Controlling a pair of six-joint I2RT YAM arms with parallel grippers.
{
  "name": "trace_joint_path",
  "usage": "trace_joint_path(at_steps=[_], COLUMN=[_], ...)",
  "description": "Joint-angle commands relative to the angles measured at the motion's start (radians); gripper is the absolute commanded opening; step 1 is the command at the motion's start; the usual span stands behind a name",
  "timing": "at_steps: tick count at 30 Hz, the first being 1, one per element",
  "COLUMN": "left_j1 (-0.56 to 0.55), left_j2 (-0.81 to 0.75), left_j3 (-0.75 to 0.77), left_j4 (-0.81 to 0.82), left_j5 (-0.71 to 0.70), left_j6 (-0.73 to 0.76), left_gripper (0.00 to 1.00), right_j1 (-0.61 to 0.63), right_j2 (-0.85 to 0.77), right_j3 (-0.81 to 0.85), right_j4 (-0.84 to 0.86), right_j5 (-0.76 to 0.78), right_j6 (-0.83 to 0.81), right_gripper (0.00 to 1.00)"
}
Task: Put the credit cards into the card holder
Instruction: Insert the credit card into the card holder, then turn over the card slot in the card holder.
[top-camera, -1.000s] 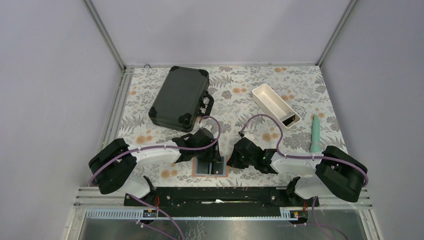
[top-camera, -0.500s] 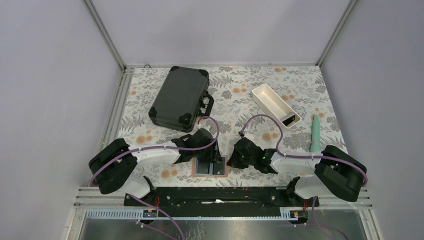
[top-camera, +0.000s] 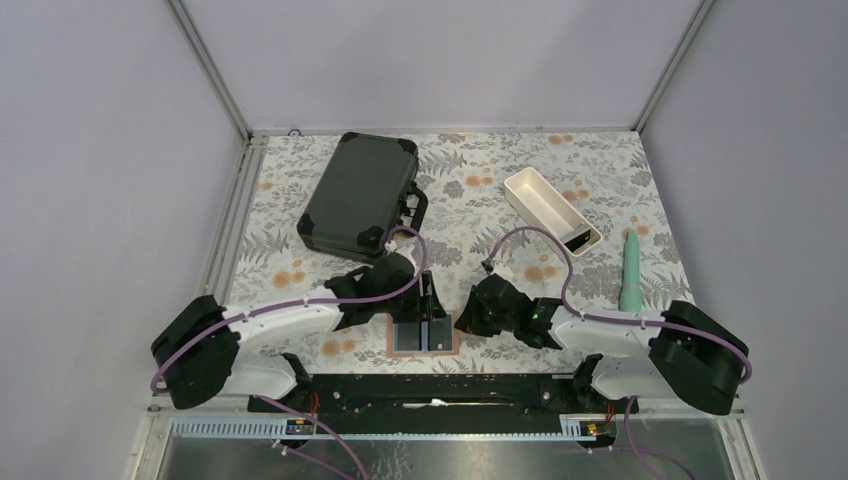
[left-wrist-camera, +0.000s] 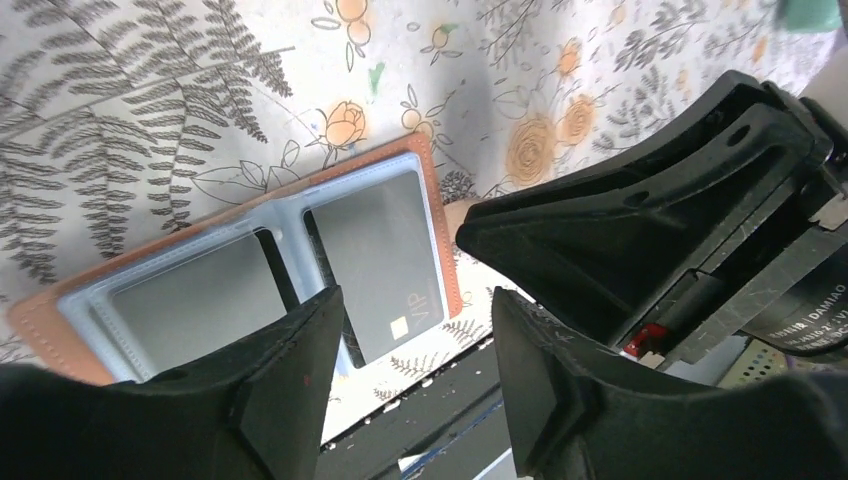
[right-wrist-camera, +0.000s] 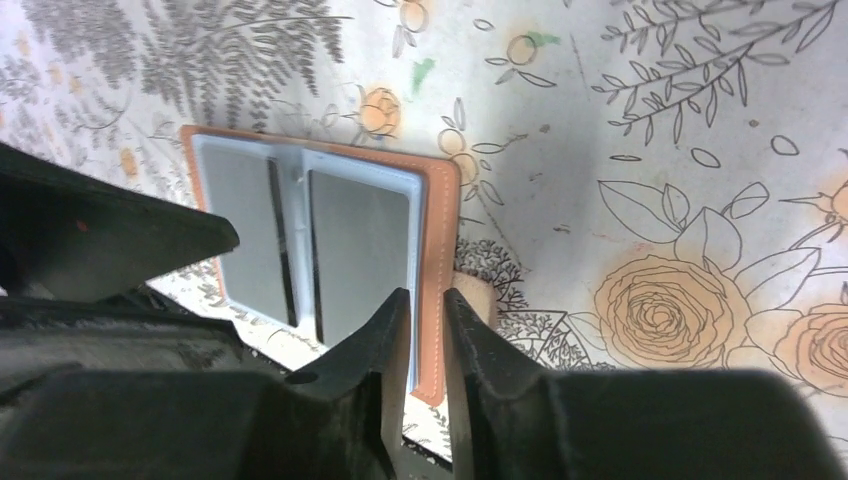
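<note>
Credit cards (left-wrist-camera: 385, 265) – 2 of them, dark and flat – look tucked into the 2 pale blue pockets of the card holder (left-wrist-camera: 300, 215). 1 of them has "VIP" on it in small letters. The card holder lies open and flat on the flowery table (top-camera: 500, 180), close to the near edge. Its long side runs from left to right between the 2 arms.

The left gripper (left-wrist-camera: 415, 300) hangs right over the card holder with its jaws wide apart and nothing in them. The right gripper (right-wrist-camera: 425, 300) sits low at the card holder's right short edge, next to the little tan strap (right-wrist-camera: 472, 300). Its jaws are only a crack apart, and I see nothing pinched between them.

I think the cards are in – what is left may be to fold the card holder shut. The fold line runs away from the robot, so the right half would swing over to the left. The right gripper is nearer to that edge, so it looks best placed.
</note>
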Motion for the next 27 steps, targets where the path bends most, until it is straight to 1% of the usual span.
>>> trace_joint_path(at_steps=[1, 3, 6, 9, 13, 15, 20, 24, 27], left_j1=[0.044, 0.069, 0.105, 0.128, 0.138, 0.141, 0.143, 0.143, 0.143], left_j2=[-0.104, -0.136, -0.173, -0.195, -0.213, -0.215, -0.212, -0.199, -0.19], left_j3=[0.024, -0.004, -0.051, -0.096, -0.133, -0.148, -0.181, -0.196, -0.207], left_j4=[-0.062, -0.082, -0.103, -0.124, -0.159, -0.17, -0.154, -0.12, -0.086], left_j5=[-0.018, -0.028, -0.037, -0.048, -0.088, -0.097, -0.091, -0.065, -0.044], left_j6=[0.045, 0.048, 0.052, 0.047, 0.04, 0.038, 0.028, 0.022, 0.018], left_gripper=[0.61, 0.68, 0.74, 0.77, 0.83, 0.84, 0.84, 0.78, 0.71], right_j1=[0.0, 0.0, 0.001, 0.001, 0.002, 0.002, 0.001, 0.001, 0.002], right_j2=[-0.105, -0.118, -0.116, -0.081, -0.041, -0.027, 0.014, 0.04, 0.054], right_j3=[0.017, 0.033, 0.048, 0.05, 0.043, 0.039, 0.043, 0.04, 0.044], right_j4=[-0.055, -0.081, -0.069, -0.033, 0.012, 0.033, 0.056, 0.083, 0.092], right_j5=[0.047, 0.042, 0.011, -0.045, -0.074, -0.097, -0.123, -0.147, -0.159], right_j6=[-0.039, -0.059, -0.085, -0.088, -0.072, -0.069, -0.066, -0.057, -0.054], right_gripper=[0.3, 0.34, 0.41, 0.4, 0.38, 0.37, 0.37, 0.36, 0.34])
